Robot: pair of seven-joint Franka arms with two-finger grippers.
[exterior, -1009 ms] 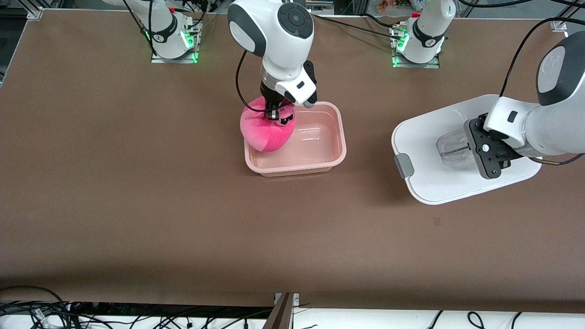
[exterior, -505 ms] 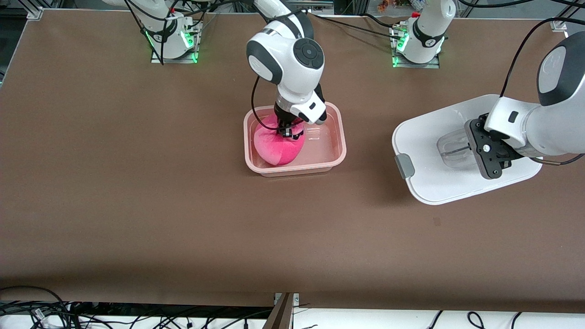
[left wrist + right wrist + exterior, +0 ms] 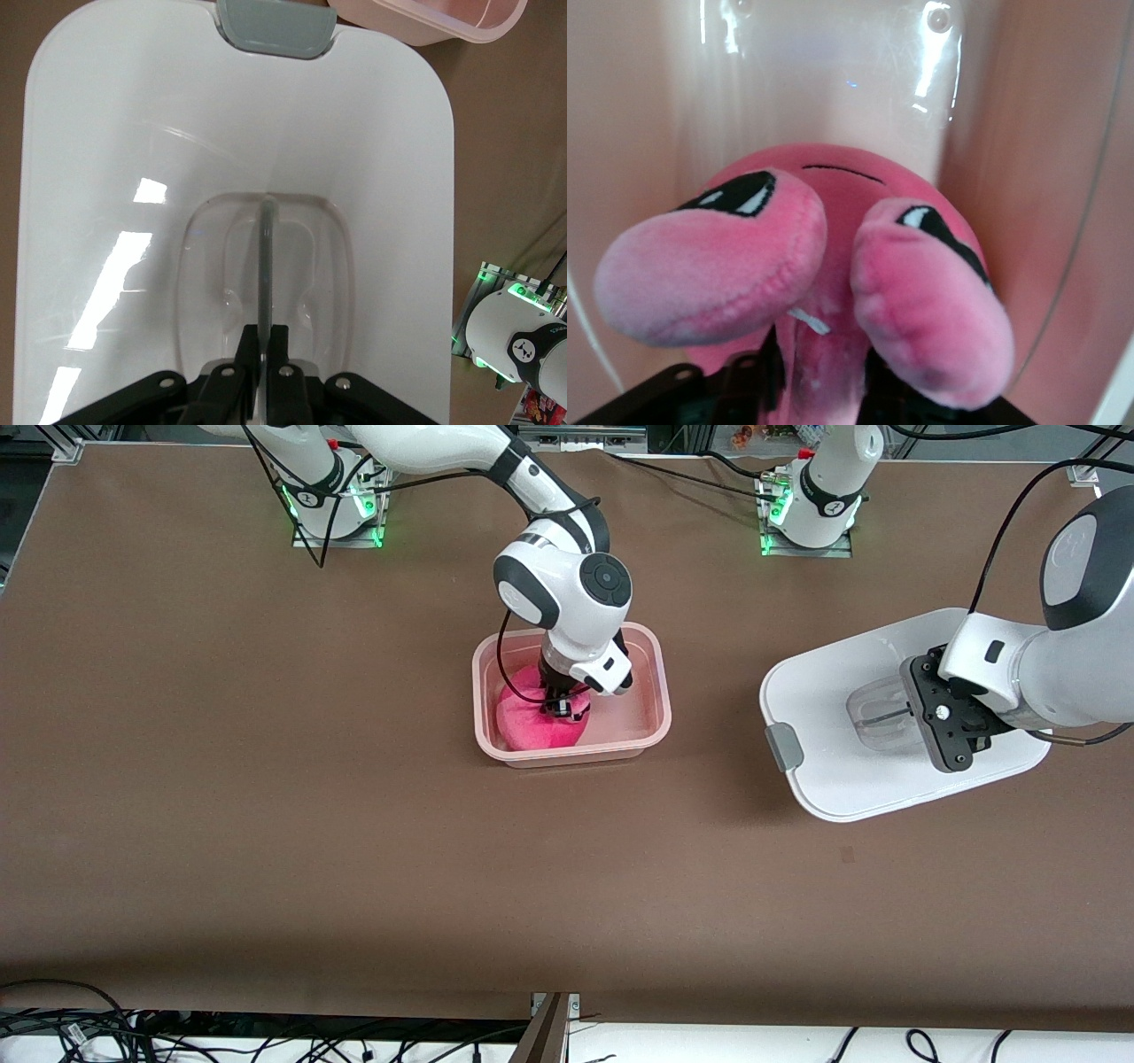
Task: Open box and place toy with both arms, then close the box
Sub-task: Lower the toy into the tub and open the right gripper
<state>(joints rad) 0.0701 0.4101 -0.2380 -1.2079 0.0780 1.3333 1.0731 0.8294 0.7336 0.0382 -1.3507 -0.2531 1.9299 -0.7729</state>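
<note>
The hot-pink plush toy sits inside the open pale pink box, at the box's end toward the right arm. My right gripper reaches down into the box with its fingers on either side of a fold of plush on top of the toy, which fills the gap at the right gripper. The white lid is off the box, toward the left arm's end of the table. My left gripper is shut on the lid's clear handle, as the left gripper shows close up.
A grey clip on the lid's edge faces the box. The box's corner shows just past the lid's clip. Both arm bases stand along the table's edge farthest from the front camera. Bare brown tabletop surrounds everything.
The right arm has come down and carried the toy from over the box's rim to the box's floor. The left arm and the lid have not moved.
</note>
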